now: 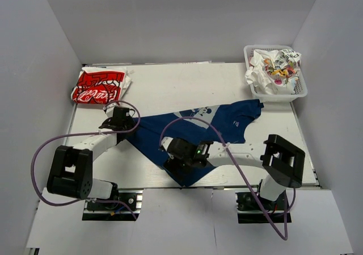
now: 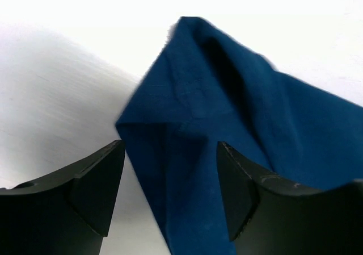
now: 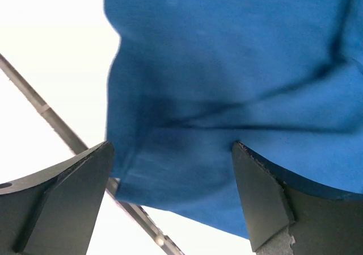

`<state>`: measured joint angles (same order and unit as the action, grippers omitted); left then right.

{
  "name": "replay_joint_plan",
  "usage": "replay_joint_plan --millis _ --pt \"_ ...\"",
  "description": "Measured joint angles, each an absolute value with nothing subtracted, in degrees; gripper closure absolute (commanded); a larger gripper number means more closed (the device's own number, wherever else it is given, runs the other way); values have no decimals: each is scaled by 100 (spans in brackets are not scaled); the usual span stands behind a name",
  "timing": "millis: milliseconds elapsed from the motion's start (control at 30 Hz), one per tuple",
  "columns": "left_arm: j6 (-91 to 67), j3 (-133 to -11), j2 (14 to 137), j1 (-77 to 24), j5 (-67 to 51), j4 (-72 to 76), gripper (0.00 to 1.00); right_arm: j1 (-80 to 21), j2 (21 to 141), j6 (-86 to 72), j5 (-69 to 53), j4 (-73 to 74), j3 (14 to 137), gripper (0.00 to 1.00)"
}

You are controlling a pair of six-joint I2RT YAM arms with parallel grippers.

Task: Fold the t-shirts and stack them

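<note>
Gaping wide, gripping nothing, the left gripper (image 2: 170, 150) straddles a corner of the navy t-shirt (image 1: 229, 120), the right gripper (image 3: 170, 150) its near edge, apparently ready to pinch.

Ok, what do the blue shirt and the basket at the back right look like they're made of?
The navy t-shirt looks like soft matte knit cloth, since it drapes in folds and shows a stitched hem. The basket is probably white moulded plastic, given its stiff lattice walls and rolled rim.
</note>
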<state>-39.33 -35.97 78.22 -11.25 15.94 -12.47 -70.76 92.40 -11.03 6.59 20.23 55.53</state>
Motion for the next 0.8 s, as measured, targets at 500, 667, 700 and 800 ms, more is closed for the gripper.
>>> replay_joint_plan --millis 500,667,700,800 --pt "-4762 -4062 8484 -788 2307 -1973 61 -7422 9592 -1898 1935 2165 5596 10" --pt "-5111 -4062 8370 -622 2530 -2510 59 -7369 9107 -2418 2460 2429 5304 14" --pt "-5175 -4062 8342 -589 2569 -2624 59 -7352 9004 -2515 2530 2460 5245 14" --pt "-5256 -4045 8171 -497 2598 -2851 46 -7314 8794 -2578 2582 2523 5113 12"
